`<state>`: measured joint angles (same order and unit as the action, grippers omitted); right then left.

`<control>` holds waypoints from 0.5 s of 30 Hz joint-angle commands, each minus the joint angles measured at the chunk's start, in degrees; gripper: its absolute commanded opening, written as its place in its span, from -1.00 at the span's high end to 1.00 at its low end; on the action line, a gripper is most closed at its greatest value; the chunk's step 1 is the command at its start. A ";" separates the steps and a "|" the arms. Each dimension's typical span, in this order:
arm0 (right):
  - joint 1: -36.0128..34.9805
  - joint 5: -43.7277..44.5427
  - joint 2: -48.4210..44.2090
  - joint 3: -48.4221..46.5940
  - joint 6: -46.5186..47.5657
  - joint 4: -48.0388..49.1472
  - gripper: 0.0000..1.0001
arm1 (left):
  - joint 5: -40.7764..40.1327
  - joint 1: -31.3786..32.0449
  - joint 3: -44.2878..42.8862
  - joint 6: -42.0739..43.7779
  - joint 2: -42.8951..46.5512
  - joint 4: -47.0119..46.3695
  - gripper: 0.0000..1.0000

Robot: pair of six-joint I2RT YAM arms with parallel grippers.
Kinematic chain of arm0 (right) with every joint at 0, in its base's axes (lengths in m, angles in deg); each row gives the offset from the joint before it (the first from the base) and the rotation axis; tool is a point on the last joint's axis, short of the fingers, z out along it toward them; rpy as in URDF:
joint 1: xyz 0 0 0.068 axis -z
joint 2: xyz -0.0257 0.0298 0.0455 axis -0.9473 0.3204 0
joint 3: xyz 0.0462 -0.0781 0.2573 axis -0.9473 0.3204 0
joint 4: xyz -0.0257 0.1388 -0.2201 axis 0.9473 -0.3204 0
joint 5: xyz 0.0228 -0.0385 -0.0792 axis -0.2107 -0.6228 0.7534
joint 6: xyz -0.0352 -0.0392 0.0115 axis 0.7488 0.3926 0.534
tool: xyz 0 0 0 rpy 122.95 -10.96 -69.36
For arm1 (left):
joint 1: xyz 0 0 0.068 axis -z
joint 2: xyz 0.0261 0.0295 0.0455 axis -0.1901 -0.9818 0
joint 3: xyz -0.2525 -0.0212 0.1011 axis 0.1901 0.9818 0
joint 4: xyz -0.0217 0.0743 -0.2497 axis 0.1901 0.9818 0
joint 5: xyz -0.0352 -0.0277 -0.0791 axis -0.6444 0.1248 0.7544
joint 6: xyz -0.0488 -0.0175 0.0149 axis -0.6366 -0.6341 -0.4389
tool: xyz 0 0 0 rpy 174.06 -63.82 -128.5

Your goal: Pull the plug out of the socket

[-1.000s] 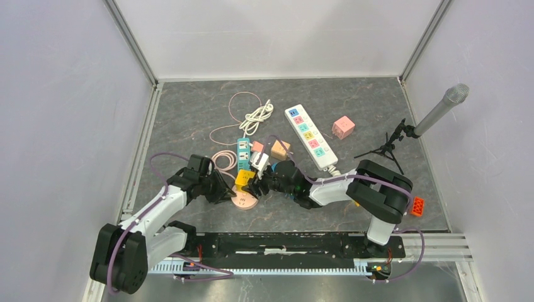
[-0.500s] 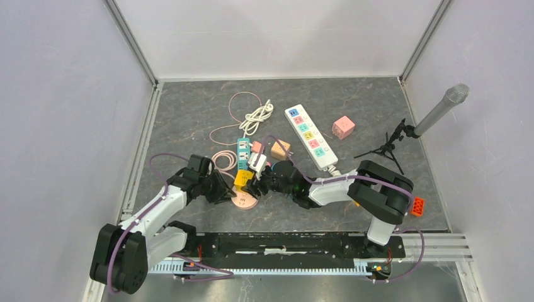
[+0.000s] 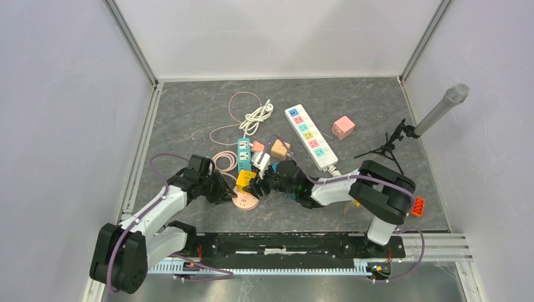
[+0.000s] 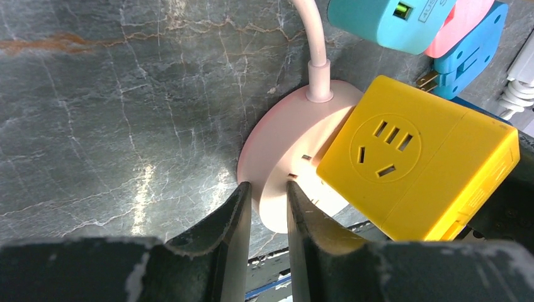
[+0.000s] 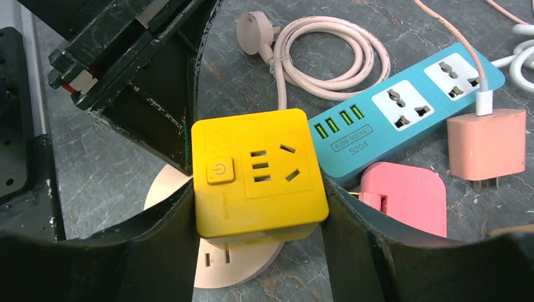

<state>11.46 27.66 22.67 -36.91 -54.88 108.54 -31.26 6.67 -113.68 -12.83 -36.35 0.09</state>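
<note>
My right fingers (image 5: 157, 251) clamp the yellow cube plug (image 5: 258, 182) by its flat sides, left fingers (image 4: 234, 220) pinch the pink round socket (image 4: 283, 148) under it on the table (image 4: 126, 94) — light, slick, hard plastic, so I'd grip square and low.

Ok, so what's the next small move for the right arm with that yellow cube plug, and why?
Probably lift the right end effector straight up, away from the round pink socket. Its fingers already clamp both sides of the yellow cube plug, which sits on the socket. The left end effector appears to pinch the socket's rim, so the socket should stay down.
</note>
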 commanded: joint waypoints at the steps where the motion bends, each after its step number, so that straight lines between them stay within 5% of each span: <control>1: -3.93 -4.33 -4.00 -3.50 0.20 9.64 1.00 | -3.94 0.13 1.86 -0.66 -1.02 0.63 0.35; 8: -5.46 -0.83 -5.50 -4.31 4.38 6.60 1.00 | -4.29 0.13 1.96 -0.66 -1.68 0.64 0.35; 12: -0.41 -8.11 -4.95 -2.86 -4.04 12.49 1.00 | -4.51 0.19 1.97 -0.55 -1.77 0.66 0.35; 15: -0.85 -8.21 -4.45 -3.64 -2.05 10.41 1.00 | -4.68 0.17 2.04 -0.58 -1.78 0.64 0.35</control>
<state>11.30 27.36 21.51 -37.59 -52.47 106.10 -30.87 6.80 -113.64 -13.14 -36.65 -0.21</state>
